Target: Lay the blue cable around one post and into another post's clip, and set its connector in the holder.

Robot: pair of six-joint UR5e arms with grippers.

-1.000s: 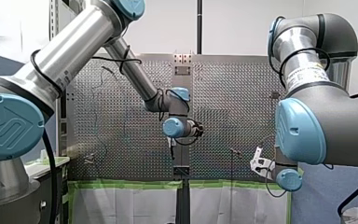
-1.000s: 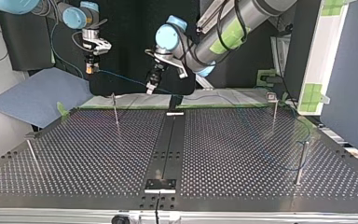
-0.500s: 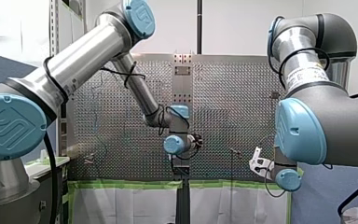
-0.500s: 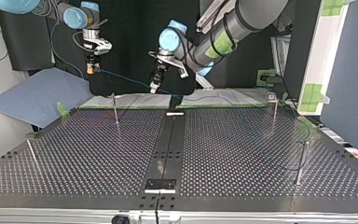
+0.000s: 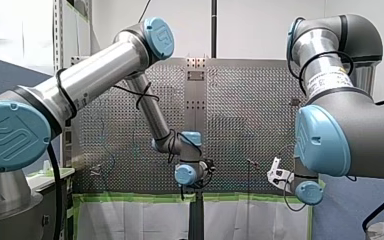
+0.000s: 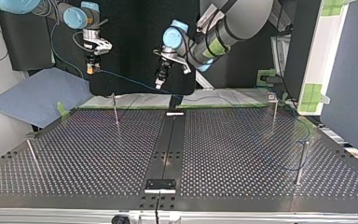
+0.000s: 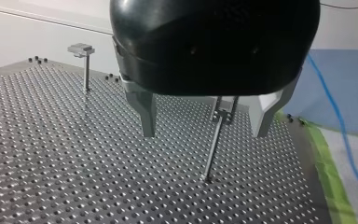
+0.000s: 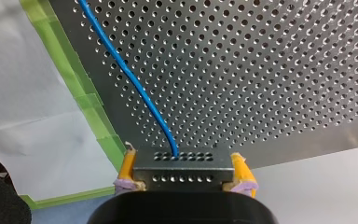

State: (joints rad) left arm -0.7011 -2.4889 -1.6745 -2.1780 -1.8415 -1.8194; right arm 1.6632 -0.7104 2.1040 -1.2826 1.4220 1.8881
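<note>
In the right wrist view my right gripper [image 8: 185,170] has its yellow pads shut on a black connector [image 8: 182,159]. The blue cable [image 8: 130,79] leaves the connector and runs over the perforated plate. In the top view this gripper [image 6: 91,69] hangs above the table's far edge at the left. The cable [image 6: 126,81] slopes from it toward my left gripper [image 6: 160,83], which hovers just above it. The left wrist view shows my left gripper [image 7: 204,134] open, with a thin clip post [image 7: 213,144] seen between its metal fingers and the cable [image 7: 335,116] off to one side.
Thin posts stand on the table at the top view's far left [image 6: 114,109], far right [image 6: 274,112], near right [image 6: 300,161] and near left [image 6: 31,154]. A black strip [image 6: 168,144] runs down the middle. Green tape [image 8: 86,100] edges the plate.
My left arm has drawn back toward the table's far edge in the top view, its gripper shifting slightly right and up the picture. My right arm has stayed still.
</note>
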